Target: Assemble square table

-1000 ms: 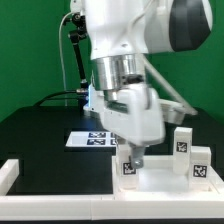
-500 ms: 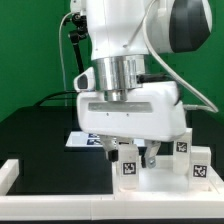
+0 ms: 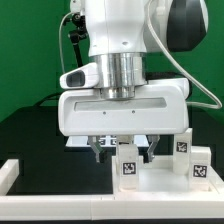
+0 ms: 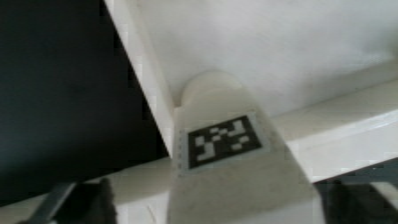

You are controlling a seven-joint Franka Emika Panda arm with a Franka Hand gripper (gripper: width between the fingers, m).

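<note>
I had the jaws spread open astride the leg [image 3: 128,163]; closing off-centre could have knocked it crooked.

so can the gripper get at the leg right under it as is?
Probably yes. The gripper hangs over the leg with a finger on either side of it, jaws open. In the wrist view the leg sits between the fingers, nearer the right one, nothing between. Other legs stand apart.
</note>
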